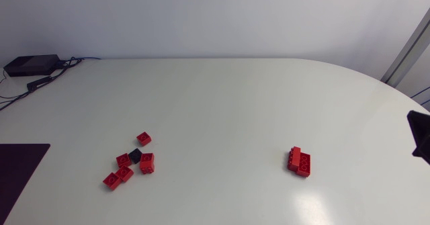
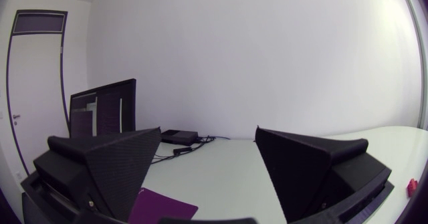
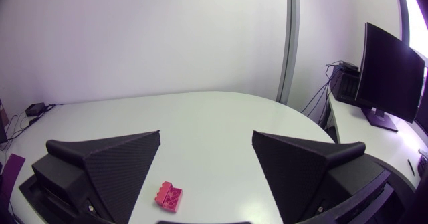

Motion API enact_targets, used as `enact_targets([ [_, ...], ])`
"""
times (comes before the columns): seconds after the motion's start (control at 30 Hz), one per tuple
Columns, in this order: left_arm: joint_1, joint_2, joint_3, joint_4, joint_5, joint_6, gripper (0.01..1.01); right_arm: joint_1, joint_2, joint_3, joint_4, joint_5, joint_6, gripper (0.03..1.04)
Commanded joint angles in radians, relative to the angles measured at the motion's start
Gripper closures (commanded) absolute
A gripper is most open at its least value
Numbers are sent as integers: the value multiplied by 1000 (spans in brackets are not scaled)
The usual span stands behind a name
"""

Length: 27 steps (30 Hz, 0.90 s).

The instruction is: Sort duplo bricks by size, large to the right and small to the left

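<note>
– While starting nearest, at the claws: right gripper (image 3: 206, 140) released, wedge fingers wide apart, clasping nothing. Parked right of the large-brick pile (image 1: 299, 161), apart from it, no contact.
– And the left one?
– Left gripper (image 2: 208, 134) spread too, nothing between the fingers. Absent from the head view; hanging over a purple mat (image 2: 164, 207), so probably well left of the large-brick pile.
– Bricks next. Count?
– Large-brick pile: red, looks like two long bricks touching; stacked or side by side, cannot tell. Small cluster (image 1: 123, 161) well left of the large-brick pile: five small red ones plus one small black brick (image 1: 136, 154) in the middle, loosely bunched. Lone red brick (image 1: 144, 138) slightly off on the cluster's far side.
– Anything stray between?
– Nothing seen lying between cluster and pile. No small one beside the large-brick pile, no long one in the cluster.
– Progress call, then?
– Judged done, or as good as: large on the right, small on the left, both claws unloaded. Nothing left to carry as far as visible; at most tidying the cluster.
– Far side?
– Black box (image 1: 30, 65) with cables, far back and well left of the large-brick pile, at the back corner of the table (image 1: 222, 97). Not part of the task.
</note>
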Motion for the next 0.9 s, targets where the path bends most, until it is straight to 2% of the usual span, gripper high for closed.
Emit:
enact_targets([
  [0.0,-5,-20,-70,20,8,-18,46,-9,-47,-63,39,-1,-37,70],
  [0.3,-117,-20,-246,136,15,14,46,-35,-139,-213,141,2,-60,70],
  [0.5,-122,-20,-351,293,15,107,44,-40,-192,-327,255,2,-120,70],
  [0.7,-122,-19,-438,333,30,184,46,-53,-218,-457,378,2,-148,70],
  [0.87,-126,-19,-470,348,41,178,44,-67,-213,-524,482,-2,-166,70],
])
